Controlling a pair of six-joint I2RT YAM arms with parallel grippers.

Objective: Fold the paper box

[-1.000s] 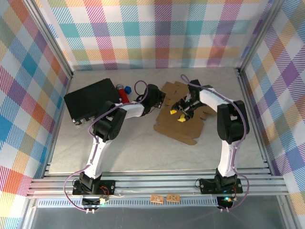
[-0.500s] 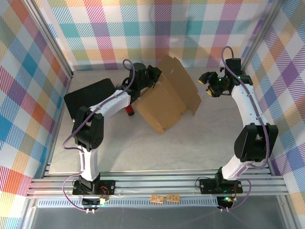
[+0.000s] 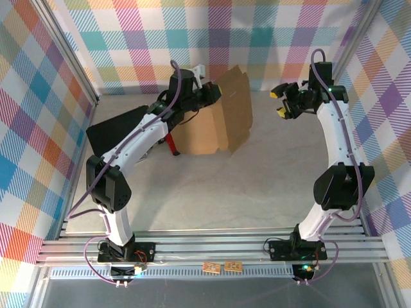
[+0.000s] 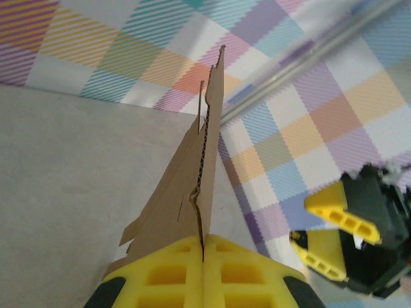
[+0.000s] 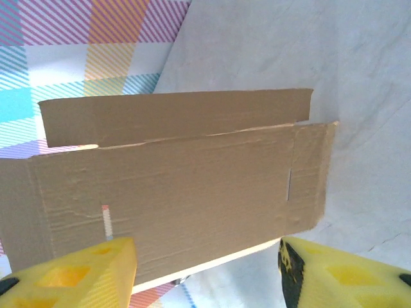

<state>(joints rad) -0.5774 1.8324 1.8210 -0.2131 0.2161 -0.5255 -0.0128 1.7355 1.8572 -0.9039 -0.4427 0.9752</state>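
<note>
The paper box [image 3: 221, 119] is a brown cardboard sheet held up on edge above the back of the table, one flap folded toward the right. My left gripper [image 3: 209, 95] is shut on its upper left edge. In the left wrist view the yellow fingers [image 4: 160, 273] pinch the corrugated edge of the paper box [image 4: 207, 154], with the left gripper [image 4: 203, 247] closed tight. My right gripper [image 3: 280, 102] hangs open to the right of the sheet, apart from it. The right wrist view faces the broad side of the paper box [image 5: 186, 179] between the spread right gripper [image 5: 205, 260] fingers.
A black case [image 3: 122, 131] lies at the back left of the table. A red object [image 3: 172, 144] shows beside it, under the left arm. Plaid walls and metal frame rails close the table on three sides.
The sheet lay flat on the table with both grippers at it. The left gripper has lifted it and stood it on edge; the right gripper has let go and drawn back to the right.
</note>
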